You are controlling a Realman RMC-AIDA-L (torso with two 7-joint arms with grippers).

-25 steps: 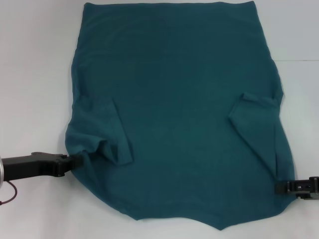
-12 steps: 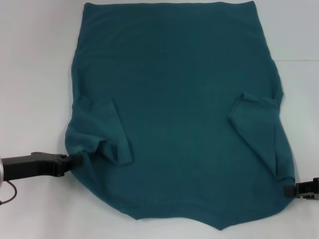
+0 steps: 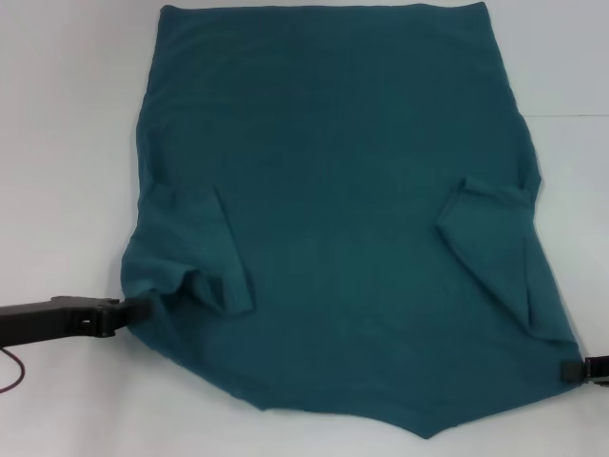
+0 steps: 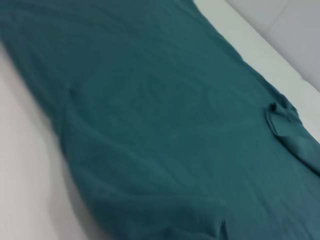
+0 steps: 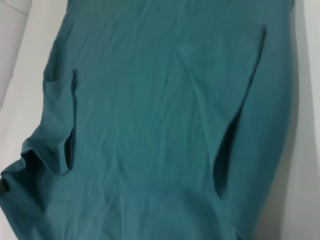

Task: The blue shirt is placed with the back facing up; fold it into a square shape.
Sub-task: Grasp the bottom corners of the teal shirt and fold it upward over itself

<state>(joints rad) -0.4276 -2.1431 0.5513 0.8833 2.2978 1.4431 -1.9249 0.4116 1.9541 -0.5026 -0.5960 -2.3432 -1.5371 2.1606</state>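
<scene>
The right gripper pinches the shirt's near right corner, and the left gripper grips its near left edge by the folded sleeve. The shirt lies spread on the white table, both sleeves folded inward

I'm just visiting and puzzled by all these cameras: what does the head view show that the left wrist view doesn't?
Only the head view shows both grippers at the shirt's near corners: the left gripper and the right gripper, plus the whole outline on the white table. Only the left wrist view gives a close, slanted look along the cloth, with no gripper in sight. Both show the blue shirt lying spread out, both sleeves folded inward.
</scene>
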